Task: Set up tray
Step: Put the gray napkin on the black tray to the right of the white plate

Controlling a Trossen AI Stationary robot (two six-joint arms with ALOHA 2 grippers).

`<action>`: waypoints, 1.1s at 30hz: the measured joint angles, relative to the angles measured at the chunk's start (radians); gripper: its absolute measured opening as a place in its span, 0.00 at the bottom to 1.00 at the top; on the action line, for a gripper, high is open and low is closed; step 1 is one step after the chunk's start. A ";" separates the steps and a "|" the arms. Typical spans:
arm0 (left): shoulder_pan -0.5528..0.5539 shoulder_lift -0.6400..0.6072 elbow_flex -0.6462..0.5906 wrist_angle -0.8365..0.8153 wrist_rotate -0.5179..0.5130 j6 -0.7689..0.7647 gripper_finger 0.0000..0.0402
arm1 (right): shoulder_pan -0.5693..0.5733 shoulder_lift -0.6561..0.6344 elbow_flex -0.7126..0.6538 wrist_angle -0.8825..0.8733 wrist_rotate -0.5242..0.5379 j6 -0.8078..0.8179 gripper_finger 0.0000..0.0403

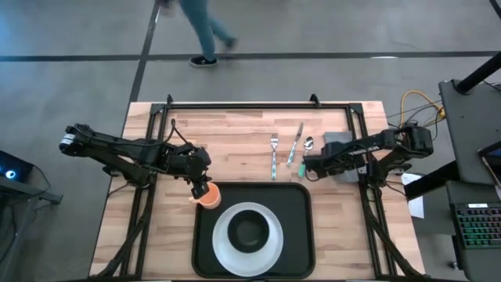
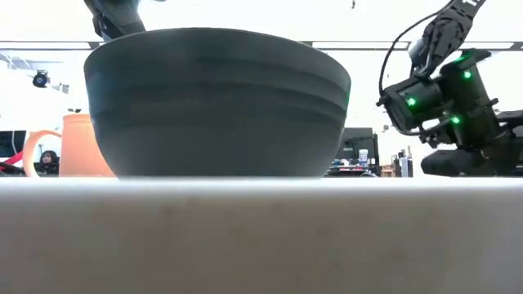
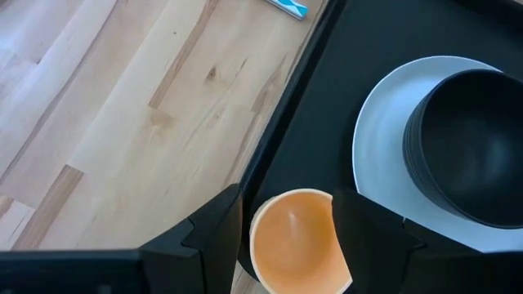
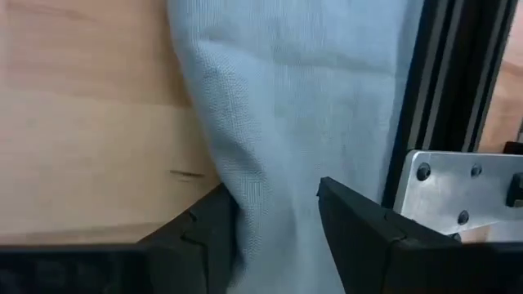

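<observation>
A black tray [image 1: 301, 196] lies at the table's near middle and carries a white plate [image 1: 223, 235] with a dark bowl [image 1: 249, 231] on it. My left gripper [image 1: 202, 186] hangs over the tray's far-left corner, part open above an orange cup [image 1: 208, 196], which the low view shows beside the bowl [image 2: 216, 106]. My right gripper [image 4: 278, 237] is open near the table's right rail. Its fingers stand on either side of a grey napkin [image 4: 302, 98] that lies on the wood [image 1: 338, 139]. My left gripper is clear of the orange cup [image 3: 294, 245], above it and pointing down. The cup is upright over the tray's corner [image 3: 327, 122]; its base is hidden. My right gripper: whether its fingers touch the napkin, I cannot tell.
A fork [image 1: 274, 155], a knife [image 1: 297, 141] and a spoon [image 1: 308, 144] lie side by side on the wood beyond the tray. Black frame rails [image 4: 441, 82] run beside the napkin and along the table's sides. A person walks past beyond the far edge [image 1: 205, 31].
</observation>
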 joint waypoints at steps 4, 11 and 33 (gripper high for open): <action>0.000 0.000 0.000 0.000 0.000 0.000 0.43 | -0.002 0.005 -0.027 0.030 -0.028 -0.021 0.27; 0.004 0.000 0.000 0.000 0.000 0.000 0.43 | 0.000 0.000 -0.042 0.071 -0.061 -0.021 0.04; 0.005 0.000 0.000 -0.001 -0.021 0.040 0.43 | 0.313 0.009 0.451 0.009 -0.401 0.133 0.02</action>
